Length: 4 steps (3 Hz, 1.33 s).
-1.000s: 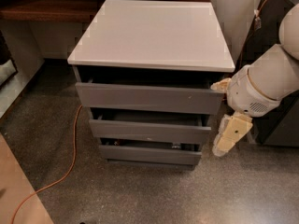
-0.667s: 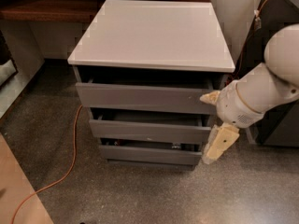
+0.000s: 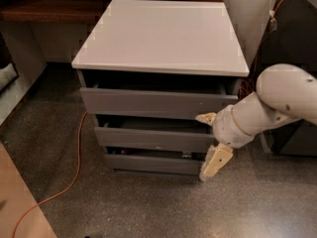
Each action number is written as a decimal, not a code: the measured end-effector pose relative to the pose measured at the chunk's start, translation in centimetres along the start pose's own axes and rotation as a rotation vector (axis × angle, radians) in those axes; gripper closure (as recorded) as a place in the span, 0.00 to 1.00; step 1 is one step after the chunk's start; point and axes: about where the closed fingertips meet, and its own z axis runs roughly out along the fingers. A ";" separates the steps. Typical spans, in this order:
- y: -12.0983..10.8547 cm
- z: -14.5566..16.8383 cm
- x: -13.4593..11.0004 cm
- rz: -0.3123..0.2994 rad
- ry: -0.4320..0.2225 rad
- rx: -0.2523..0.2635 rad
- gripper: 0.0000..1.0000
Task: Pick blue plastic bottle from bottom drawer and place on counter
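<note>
the blue plastic bottle cannot be made out from this angle; whether it lies inside the bottom drawer point(image 3: 148, 163) cannot be told, as only a thin dark slit shows above that drawer's plain grey front. the bottom drawer sits lowest in a grey three-drawer cabinet, below the wider middle drawer point(image 3: 148, 139) and the wider still top drawer point(image 3: 148, 103), each with a dark gap above its front. the glossy white counter point(image 3: 158, 33) caps the cabinet.

the gripper point(image 3: 202, 148) hangs at the cabinet's right front corner, its two cream fingers spread wide and grasping nothing: one fingertip points left at the height of the middle drawer's top edge, the other points down beside the right end of the bottom drawer, well above the floor. the white arm point(image 3: 277, 98) reaches in from the right edge of the view.

an orange cable point(image 3: 78, 148) trails across the speckled floor point(image 3: 148, 207) left of the cabinet, and a dark brown wooden shelf point(image 3: 44, 9) runs along the wall behind it.
</note>
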 end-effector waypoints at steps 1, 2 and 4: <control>0.1 3.4 1.0 -0.019 -0.010 -0.009 0.00; 0.3 6.7 2.4 -0.035 -0.021 -0.027 0.00; -0.3 14.6 5.1 -0.054 -0.050 -0.011 0.00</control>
